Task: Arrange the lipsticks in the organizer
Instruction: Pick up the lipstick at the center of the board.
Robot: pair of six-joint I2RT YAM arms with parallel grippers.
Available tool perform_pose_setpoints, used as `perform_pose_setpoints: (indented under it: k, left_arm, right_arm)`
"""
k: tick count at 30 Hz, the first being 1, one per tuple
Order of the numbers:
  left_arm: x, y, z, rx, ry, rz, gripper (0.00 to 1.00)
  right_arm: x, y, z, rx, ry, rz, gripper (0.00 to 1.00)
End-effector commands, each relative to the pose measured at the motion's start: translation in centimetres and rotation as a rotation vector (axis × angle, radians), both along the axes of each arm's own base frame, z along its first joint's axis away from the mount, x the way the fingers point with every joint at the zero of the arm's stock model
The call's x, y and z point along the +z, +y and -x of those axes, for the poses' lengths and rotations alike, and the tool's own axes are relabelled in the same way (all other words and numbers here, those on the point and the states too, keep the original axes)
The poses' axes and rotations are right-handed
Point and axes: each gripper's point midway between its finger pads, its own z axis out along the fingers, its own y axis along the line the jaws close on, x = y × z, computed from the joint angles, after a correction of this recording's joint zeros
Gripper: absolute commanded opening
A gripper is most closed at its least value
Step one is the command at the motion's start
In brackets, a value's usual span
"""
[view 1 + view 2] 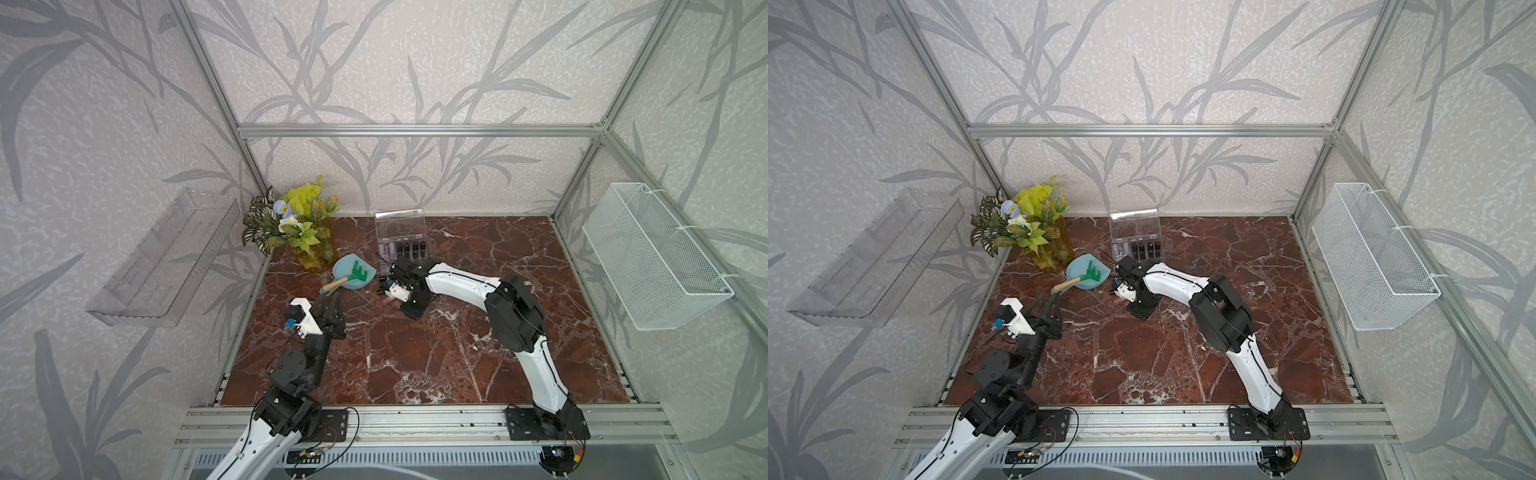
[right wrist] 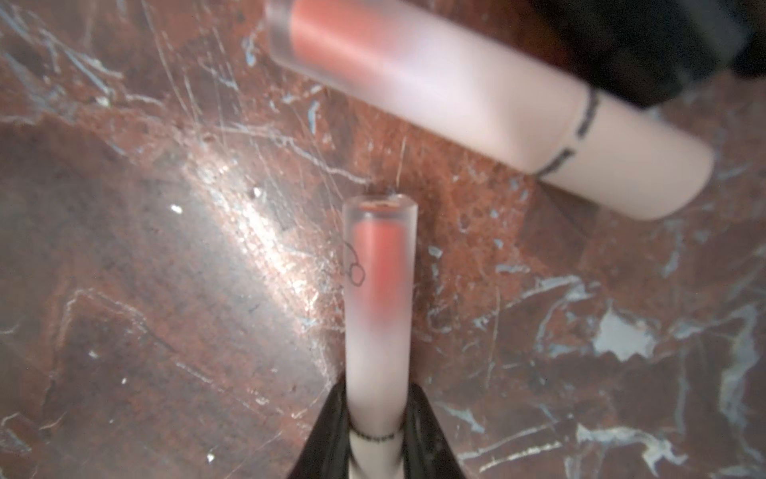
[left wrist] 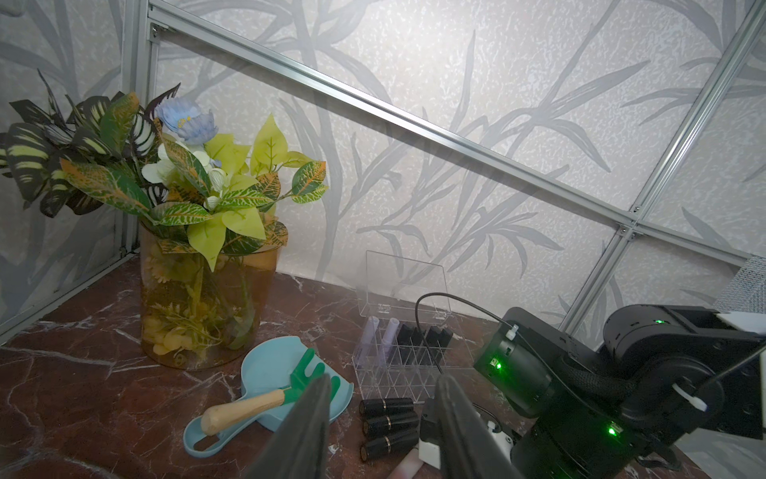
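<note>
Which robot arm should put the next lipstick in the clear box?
Right. The right hand is shut on a pink lipstick, just in front of the organizer. The left hand is open, holds nothing, and sits farther from the organizer.

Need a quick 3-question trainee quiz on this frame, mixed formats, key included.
1. True or false: the lid of the organizer is closed.
2. Which gripper grips a pink lipstick? A left, B right, C neither.
3. Fill in: in the left wrist view, ___ black lipsticks lie on the table in front of the organizer.
Key: 1 false, it stands open. 2 B, the right gripper. 3 three.
</note>
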Motion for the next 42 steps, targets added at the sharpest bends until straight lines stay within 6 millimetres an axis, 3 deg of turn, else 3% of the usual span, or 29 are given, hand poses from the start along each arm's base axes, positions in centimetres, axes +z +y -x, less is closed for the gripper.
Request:
perform_pose_setpoints:
  k: [1, 8, 13, 17, 22, 26, 31, 42]
  left_arm:
    - [0.9, -0.6, -0.1, -0.032, -0.017, 0.027, 0.43]
    - [0.4, -3.1, -1.4, -0.125, 0.035, 0.027, 0.44]
    - [1.2, -5.4, -2.2, -0.238, 0.063, 0.036, 0.69]
    - [2.3, -8.5, -2.9, -0.448, 0.108, 0.041, 0.86]
    - [2.4, -10.5, -4.5, -0.722, 0.182, 0.213, 0.91]
    - [1.7, -12.9, -5.4, -0.889, 0.288, 0.235, 0.91]
    - [0.3, -14.1, -6.4, -0.913, 0.394, 0.196, 0.87]
    - [-2.5, -20.4, -4.3, -1.128, 0.525, 0.072, 0.8]
  right_arm:
    - [-0.2, -2.1, 1.8, -0.021, 0.043, 0.056, 0.09]
    - [2.9, -6.1, 2.5, -0.171, -0.006, -0.045, 0.03]
    - [5.7, -9.1, 1.3, -0.333, -0.03, -0.235, 0.03]
    - [8.6, -8.5, 1.1, -0.341, -0.023, -0.376, 0.04]
    - [11.1, -8.0, 2.2, -0.326, -0.003, -0.506, 0.06]
    - [13.3, -7.5, 3.0, -0.301, -0.002, -0.587, 0.07]
    - [16.0, -6.4, 4.4, -0.246, 0.02, -0.719, 0.09]
    - [18.0, -4.7, 5.6, -0.186, 0.081, -0.864, 0.11]
